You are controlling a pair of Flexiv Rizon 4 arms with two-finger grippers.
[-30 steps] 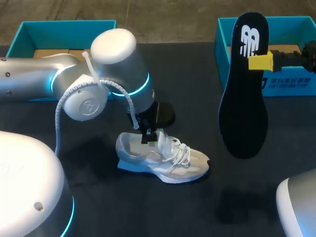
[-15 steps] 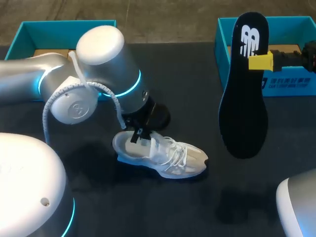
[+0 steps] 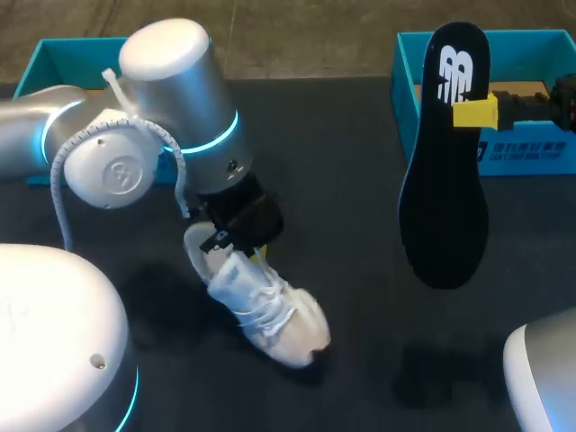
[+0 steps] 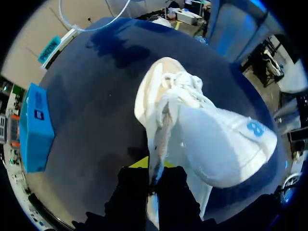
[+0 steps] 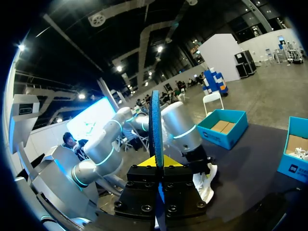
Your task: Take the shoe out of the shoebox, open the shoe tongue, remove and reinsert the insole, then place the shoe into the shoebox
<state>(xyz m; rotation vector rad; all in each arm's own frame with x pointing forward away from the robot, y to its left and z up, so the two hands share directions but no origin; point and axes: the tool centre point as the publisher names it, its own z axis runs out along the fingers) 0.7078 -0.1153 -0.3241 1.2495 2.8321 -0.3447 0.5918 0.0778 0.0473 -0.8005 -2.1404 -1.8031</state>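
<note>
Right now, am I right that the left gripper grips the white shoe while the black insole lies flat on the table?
Not quite: the black insole hangs upright in the right gripper, off the table, as the head view shows. The left gripper does grip the white shoe.

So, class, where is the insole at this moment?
The insole hangs upright at the head view's right, pinched in the right claw, just in front of the right shoebox, apart from the shoe.
</note>
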